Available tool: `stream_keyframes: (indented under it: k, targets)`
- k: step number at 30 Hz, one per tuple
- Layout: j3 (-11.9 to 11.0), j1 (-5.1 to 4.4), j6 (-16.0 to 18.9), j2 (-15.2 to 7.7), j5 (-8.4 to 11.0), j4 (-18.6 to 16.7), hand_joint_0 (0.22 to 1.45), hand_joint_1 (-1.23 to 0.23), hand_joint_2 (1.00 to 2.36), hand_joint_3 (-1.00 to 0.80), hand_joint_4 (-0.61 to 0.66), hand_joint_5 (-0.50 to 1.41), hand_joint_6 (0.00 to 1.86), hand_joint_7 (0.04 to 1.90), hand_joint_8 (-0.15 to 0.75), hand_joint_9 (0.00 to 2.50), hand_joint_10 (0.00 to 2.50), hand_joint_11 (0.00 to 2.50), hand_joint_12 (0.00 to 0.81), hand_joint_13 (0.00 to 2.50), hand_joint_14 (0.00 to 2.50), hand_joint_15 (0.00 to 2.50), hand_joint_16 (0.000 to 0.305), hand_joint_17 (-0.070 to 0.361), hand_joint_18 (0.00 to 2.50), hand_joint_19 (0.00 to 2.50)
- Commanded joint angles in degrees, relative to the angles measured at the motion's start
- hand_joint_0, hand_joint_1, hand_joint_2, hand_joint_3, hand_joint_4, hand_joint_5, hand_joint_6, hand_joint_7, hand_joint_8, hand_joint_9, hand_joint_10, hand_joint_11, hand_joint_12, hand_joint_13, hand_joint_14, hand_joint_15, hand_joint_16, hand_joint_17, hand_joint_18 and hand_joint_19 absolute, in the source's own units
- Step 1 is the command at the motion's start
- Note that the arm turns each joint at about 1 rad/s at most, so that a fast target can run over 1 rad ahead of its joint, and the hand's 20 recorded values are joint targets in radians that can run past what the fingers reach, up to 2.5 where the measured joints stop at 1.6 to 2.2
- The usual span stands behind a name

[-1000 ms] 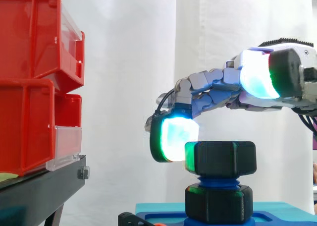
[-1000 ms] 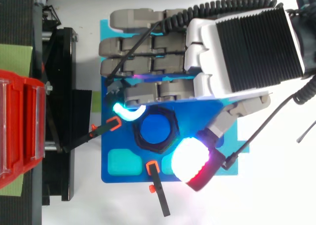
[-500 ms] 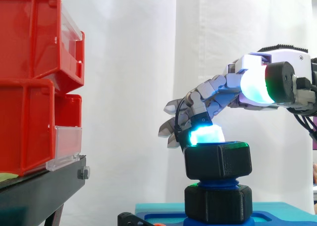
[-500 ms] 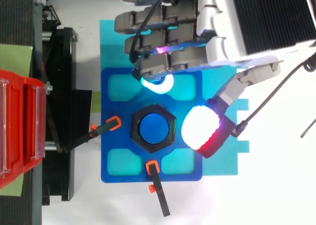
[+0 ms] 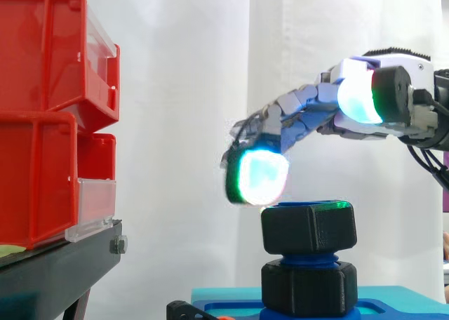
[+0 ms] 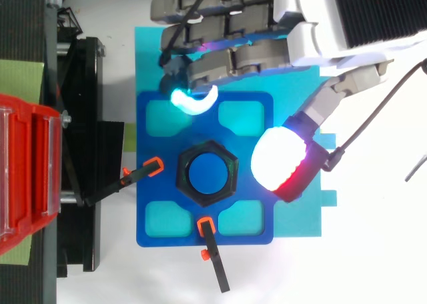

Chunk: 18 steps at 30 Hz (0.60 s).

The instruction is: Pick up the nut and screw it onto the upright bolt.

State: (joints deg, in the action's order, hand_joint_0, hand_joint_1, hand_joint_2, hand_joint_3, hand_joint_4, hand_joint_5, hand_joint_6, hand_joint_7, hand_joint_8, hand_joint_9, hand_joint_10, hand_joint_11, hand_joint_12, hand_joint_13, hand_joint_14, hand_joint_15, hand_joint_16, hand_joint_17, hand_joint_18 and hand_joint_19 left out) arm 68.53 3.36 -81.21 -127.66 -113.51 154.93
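Note:
A black hex nut [image 5: 309,227] sits on the blue upright bolt [image 6: 208,175], above a second black nut [image 5: 309,288] at the bolt's foot. The bolt stands in the middle of a blue plate [image 6: 260,232]. My hand [image 5: 361,99] reaches in from the right, above and beyond the nut. It is open, with relaxed fingers holding nothing. One glowing cyan fingertip [image 5: 258,176] hangs just above the nut's left top edge, apart from it. In the top view the fingers [image 6: 227,47] lie over the plate's far edge, and the thumb pad [image 6: 281,159] glows white-red to the right of the nut.
Red bins [image 5: 49,109] are stacked on a black stand [image 5: 56,267] at the left. Two black clamps with orange tips [image 6: 153,165] [image 6: 205,225] hold the blue plate on a teal mat [image 6: 297,104]. A white curtain hangs behind.
The hand let go of the nut, drew back to the plate's far edge and rose; its fingertip now hangs above the nut's left edge. The nut sits slightly lower on the bolt than one second ago.

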Motion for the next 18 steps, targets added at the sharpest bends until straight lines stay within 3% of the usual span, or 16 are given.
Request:
stream_keyframes:
  k: [1, 8, 15, 18]
  targets:
    - [-0.24, -0.37, 0.0, -0.04, 0.13, -0.16, 0.46, -0.05, 1.0, -0.5, 0.2, -0.12, 0.5, 0.7, 0.227, 0.61, 0.0, 0.0, 0.287, 0.43, 0.0, 0.0, 0.032, 0.071, 0.15, 0.0]
    - [-0.24, -1.43, 0.09, -0.04, 0.4, -0.95, 0.45, -0.02, 1.0, -0.5, 0.18, -0.14, 0.5, 0.63, 0.22, 0.51, 0.0, 0.0, 0.302, 0.34, 0.0, 0.0, 0.035, 0.079, 0.08, 0.0]
    - [-0.24, -4.33, 0.17, -0.04, 3.74, -0.16, 0.45, -0.01, 1.0, -0.5, 0.17, -0.15, 0.5, 0.63, 0.218, 0.49, 0.0, 0.0, 0.306, 0.32, 0.0, 0.0, 0.036, 0.082, 0.07, 0.0]
    - [-0.16, -4.94, 0.17, -0.04, 4.35, 0.46, 0.45, -0.01, 1.0, -0.5, 0.18, -0.14, 0.5, 0.64, 0.22, 0.49, 0.0, 0.0, 0.305, 0.33, 0.0, 0.0, 0.036, 0.082, 0.07, 0.0]
